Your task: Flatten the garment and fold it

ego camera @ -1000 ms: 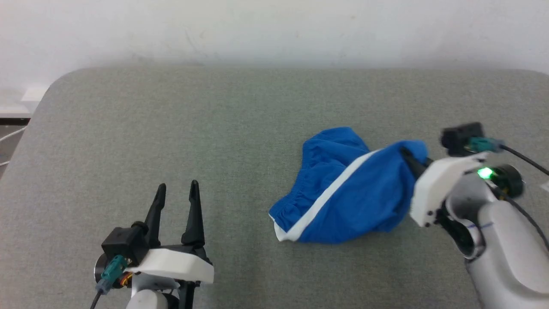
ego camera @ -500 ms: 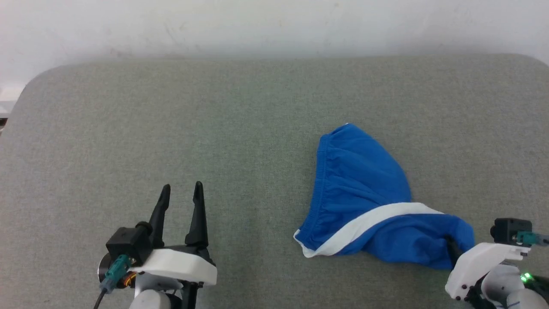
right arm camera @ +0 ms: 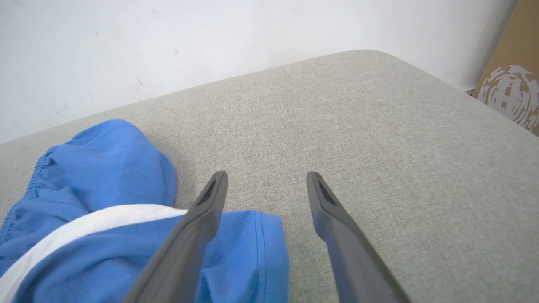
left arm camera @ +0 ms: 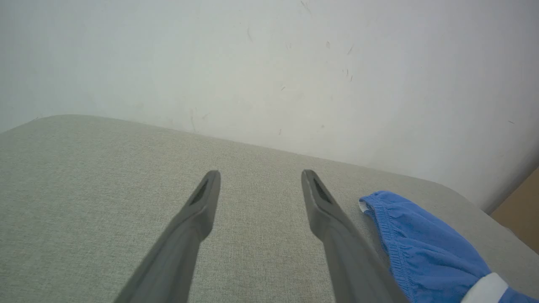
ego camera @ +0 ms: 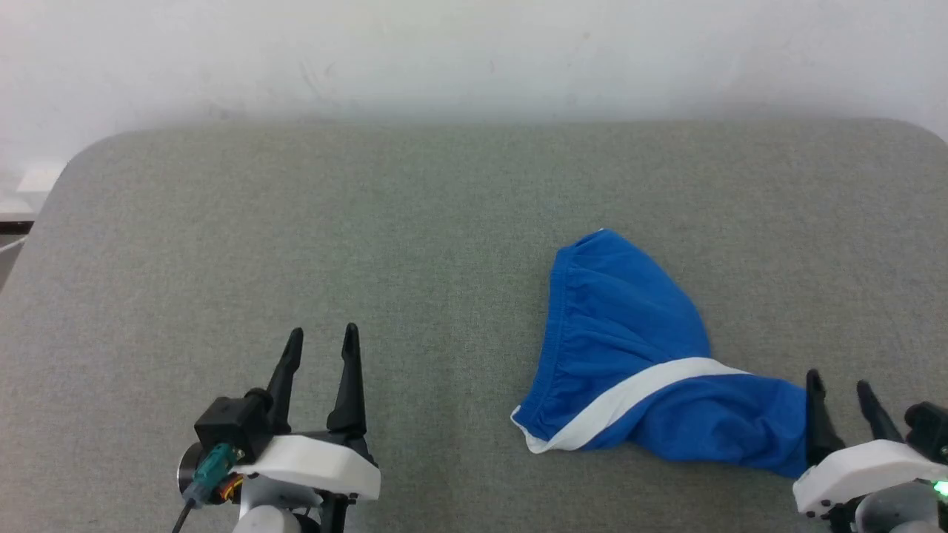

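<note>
Head view: the garment (ego camera: 629, 348) lies on the grey padded table (ego camera: 296, 222), at 4 o'clock from the table's centre. It is not flat. One blue lobe with the gathered waistband (ego camera: 566, 333) points toward 12 o'clock, and a second lobe runs toward 4 o'clock and ends at the right gripper (ego camera: 838, 379). A white stripe (ego camera: 637, 392) crosses the fabric from 8 o'clock to 2 o'clock and separates the two lobes. Creases show in both lobes.

Right gripper: located at 4 o'clock in the frame, fingers pointing to 12 o'clock. The fingers stand moderately apart with nothing clamped between them. In the right wrist view, the finger on the 9 o'clock side crosses over the blue fabric. The finger on the 3 o'clock side is over bare table. The hem edge reaches partway into the gap near the finger bases. Contact between finger and fabric cannot be determined.

Left gripper (ego camera: 324, 331): located at 7 o'clock in the frame, well apart from the garment. Its fingers stand moderately apart and hold nothing. In the left wrist view, the waistband end of the garment appears at 4 o'clock, beyond the nearer finger.

A white wall (ego camera: 474, 52) borders the table at 12 o'clock. A brown cardboard panel (right arm camera: 505, 63) stands past the table corner at 2 o'clock in the right wrist view.
</note>
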Controlling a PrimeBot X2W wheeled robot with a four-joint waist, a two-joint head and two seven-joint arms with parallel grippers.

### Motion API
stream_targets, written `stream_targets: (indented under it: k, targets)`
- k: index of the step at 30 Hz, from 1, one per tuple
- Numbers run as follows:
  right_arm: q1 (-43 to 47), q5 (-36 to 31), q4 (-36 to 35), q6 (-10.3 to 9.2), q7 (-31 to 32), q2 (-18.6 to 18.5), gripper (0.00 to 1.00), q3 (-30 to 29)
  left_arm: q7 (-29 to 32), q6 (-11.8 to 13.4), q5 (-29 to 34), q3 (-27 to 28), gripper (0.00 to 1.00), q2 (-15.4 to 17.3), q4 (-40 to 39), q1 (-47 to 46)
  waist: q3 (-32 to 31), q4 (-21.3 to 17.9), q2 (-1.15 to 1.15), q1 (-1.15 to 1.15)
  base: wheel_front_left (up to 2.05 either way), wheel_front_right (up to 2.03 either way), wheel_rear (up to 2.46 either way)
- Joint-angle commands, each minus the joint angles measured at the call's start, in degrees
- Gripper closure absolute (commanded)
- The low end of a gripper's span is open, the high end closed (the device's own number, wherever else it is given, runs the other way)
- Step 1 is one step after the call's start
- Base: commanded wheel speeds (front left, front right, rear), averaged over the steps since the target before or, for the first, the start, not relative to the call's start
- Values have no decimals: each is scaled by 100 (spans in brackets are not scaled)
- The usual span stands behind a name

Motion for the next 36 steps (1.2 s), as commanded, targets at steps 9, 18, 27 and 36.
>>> stream_targets:
  k: [9,18,27,36]
  targets:
    - [-410,407,313,-11,1637,-272,0,372,-27,-29,28,-81,0,-6,27,20,-34,51,0,0,0,0,0]
    - [-1201,862,633,-11,3663,-1100,0,1030,-27,-20,-34,-178,0,-6,-52,-153,335,203,0,0,0,0,0]
    - [-1401,1442,1269,-11,5575,-1355,83,1742,-27,-7,-108,-288,0,-6,-54,-323,648,300,0,0,0,0,0]
    - [-1728,1376,628,-11,4771,-1504,100,1791,-27,21,-123,-277,0,-6,-12,-313,529,203,0,0,0,0,0]
